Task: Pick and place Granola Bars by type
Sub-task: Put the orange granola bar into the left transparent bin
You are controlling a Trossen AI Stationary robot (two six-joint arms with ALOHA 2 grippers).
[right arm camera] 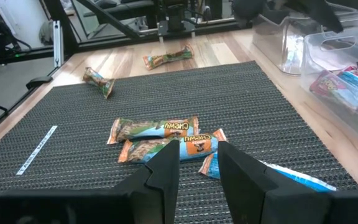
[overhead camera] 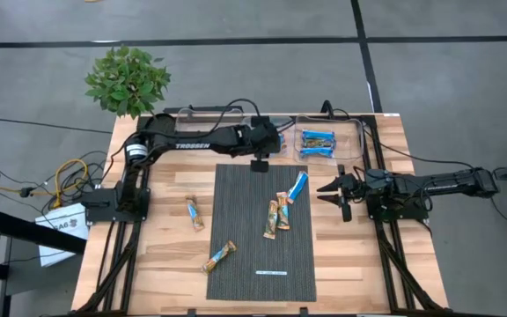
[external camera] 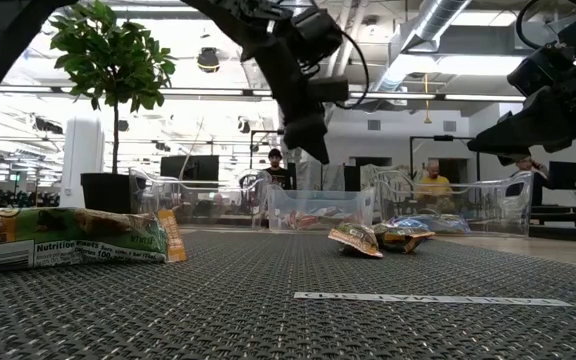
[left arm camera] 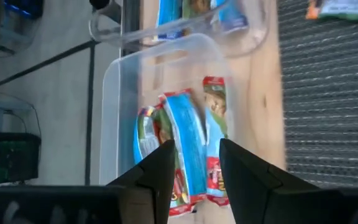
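Granola Bars lie loose: a blue one [overhead camera: 297, 187] and two tan-orange ones [overhead camera: 272, 218] [overhead camera: 282, 211] on the dark mat [overhead camera: 245, 189], one [overhead camera: 219, 256] at the mat's left edge and one [overhead camera: 194, 212] on the wood. My left gripper [left arm camera: 197, 168] hovers open and empty over a clear bin [left arm camera: 114, 68] at the table's far edge; blue and orange-red bars [left arm camera: 185, 143] lie in that bin. My right gripper [overhead camera: 337, 192] waits open and empty at the mat's right side, above the table.
A second clear bin [overhead camera: 350, 132] with blue bars [overhead camera: 317, 141] stands right of the first, and another clear bin [overhead camera: 202, 113] to its left. A white strip [overhead camera: 271, 273] lies near the mat's front. A potted plant [overhead camera: 126, 79] stands off the far left corner.
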